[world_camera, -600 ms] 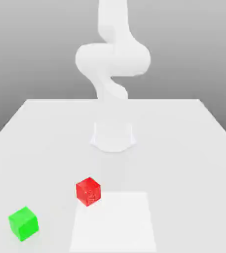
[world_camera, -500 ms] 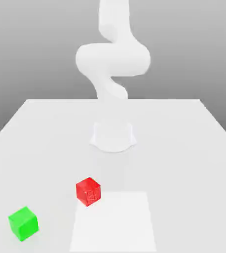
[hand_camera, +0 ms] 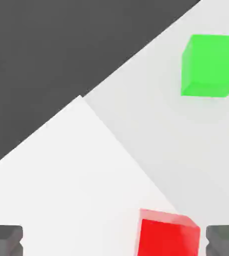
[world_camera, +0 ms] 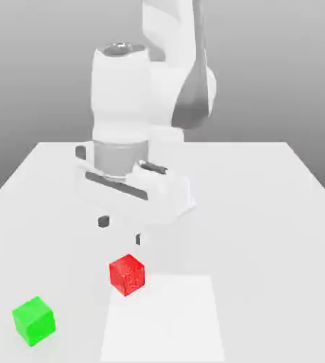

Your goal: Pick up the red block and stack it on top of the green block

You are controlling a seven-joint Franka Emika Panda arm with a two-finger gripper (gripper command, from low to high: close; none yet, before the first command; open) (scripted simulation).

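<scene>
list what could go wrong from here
The tool is open above the red block, which sits turned at an angle, so a finger might clip a corner on the way down. The green block also stands turned, so the stacked block could end up skewed or partly overhanging.

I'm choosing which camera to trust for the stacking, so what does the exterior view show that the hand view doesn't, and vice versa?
Exterior only: the arm's upper links and its base.
Hand only: the dark area past the table's edge.
Both: the red block, the green block, the white square and the open pincer.
</scene>
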